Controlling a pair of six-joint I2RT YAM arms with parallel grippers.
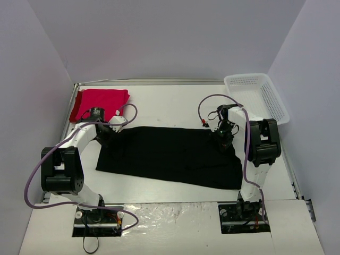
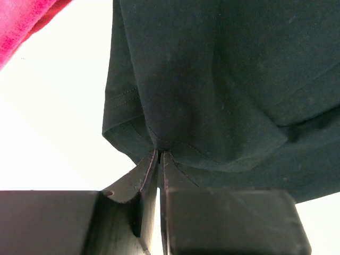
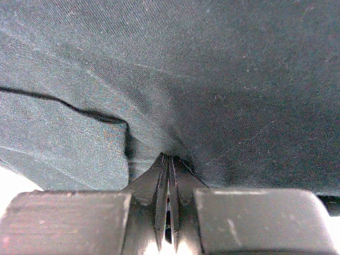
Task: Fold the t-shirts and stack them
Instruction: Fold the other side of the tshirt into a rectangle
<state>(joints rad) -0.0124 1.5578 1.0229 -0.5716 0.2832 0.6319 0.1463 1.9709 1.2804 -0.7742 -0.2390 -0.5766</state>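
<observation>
The black t-shirt (image 1: pixel 170 155) lies spread as a wide band across the middle of the table. My left gripper (image 1: pixel 106 134) is shut on its far left corner; in the left wrist view the hem (image 2: pixel 159 143) bunches into the closed jaws of that gripper (image 2: pixel 160 154). Over at the shirt's far right corner my right gripper (image 1: pixel 223 139) is pinched shut on the cloth, and the right wrist view shows black fabric (image 3: pixel 212 79) gathered at the tips of the gripper (image 3: pixel 170 158). The red t-shirt (image 1: pixel 100 103) rests folded at the far left corner.
A white mesh basket (image 1: pixel 257 95) stands at the far right corner, behind the right arm. Purple cables loop over both arms. Grey walls close in the table on three sides. The red cloth (image 2: pixel 26 21) shows at the left wrist view's top left.
</observation>
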